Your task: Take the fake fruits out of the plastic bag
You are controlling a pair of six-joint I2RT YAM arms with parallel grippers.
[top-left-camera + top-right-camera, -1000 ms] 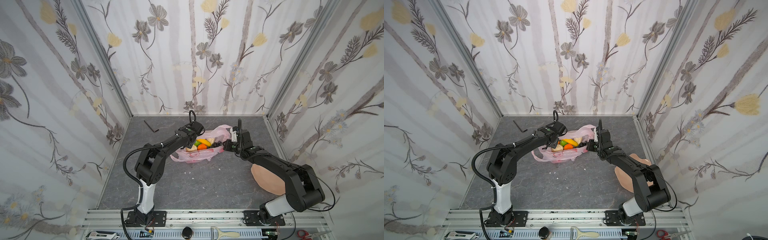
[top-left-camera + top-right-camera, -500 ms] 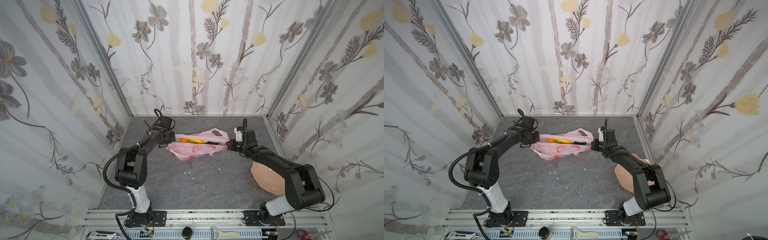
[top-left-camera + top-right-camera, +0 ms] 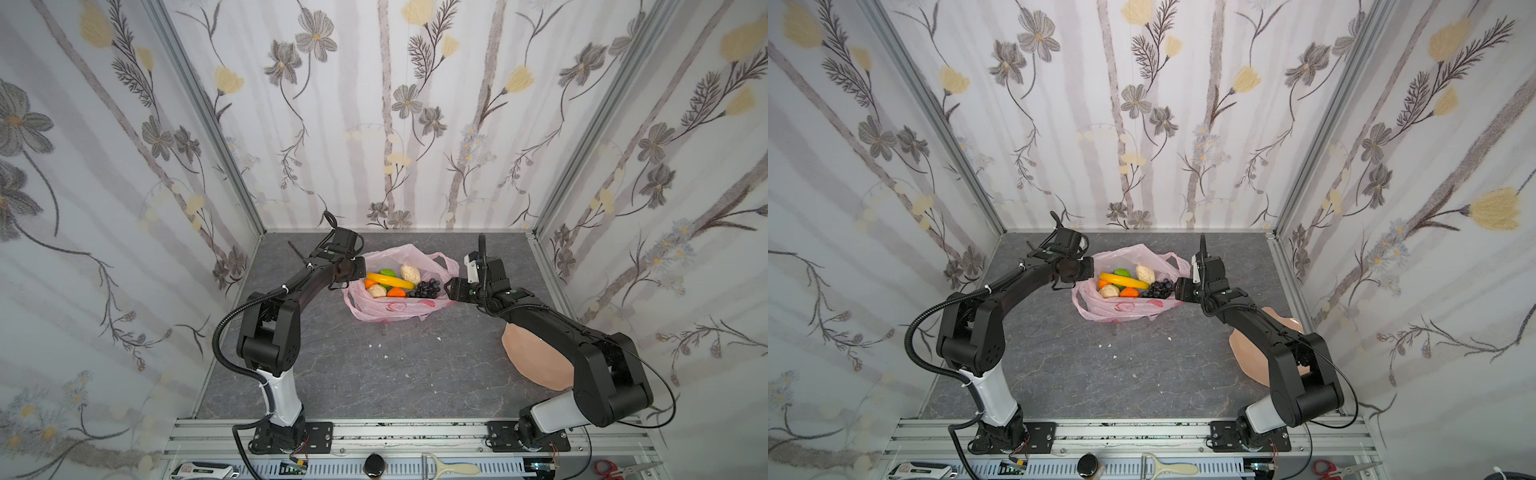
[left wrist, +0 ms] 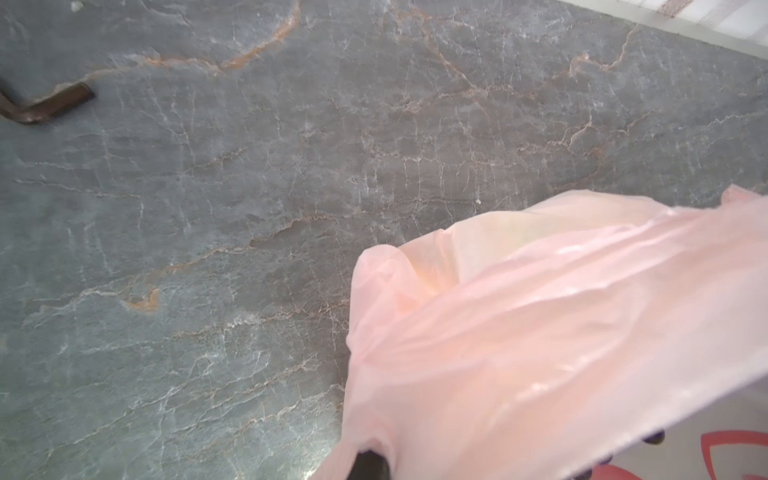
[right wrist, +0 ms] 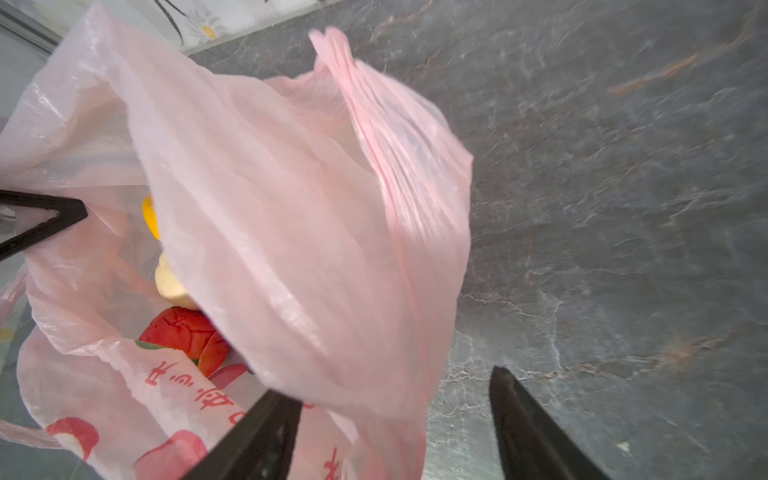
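Observation:
The plastic bag (image 3: 395, 311) (image 3: 1125, 309) lies at the back middle of the table, mouth gaping upward. Inside it lie the fake fruits: a yellow banana (image 3: 390, 281), dark grapes (image 3: 424, 288), a beige ball (image 3: 410, 273), a green piece (image 3: 1121, 272) and an orange piece (image 3: 395, 292). My left gripper (image 3: 359, 266) (image 3: 1088, 268) is shut on the bag's left rim; pink film (image 4: 540, 332) wraps its dark fingertip (image 4: 368, 465). My right gripper (image 3: 451, 289) (image 5: 395, 386) stands open at the right rim, loose film hanging between its fingers. A red fruit (image 5: 187, 336) shows through the mouth.
A peach scalloped dish (image 3: 536, 357) (image 3: 1246, 349) lies at the right, partly under my right arm. A dark bent hex key (image 3: 297, 249) (image 4: 45, 104) rests near the back left wall. White crumbs (image 3: 376, 345) dot the grey stone table. Papered walls close three sides.
The right gripper has opened and let go of the bag. The bag, stretched flat between both grippers half a second ago, has slackened and its mouth now gapes. The left gripper shifted slightly right.

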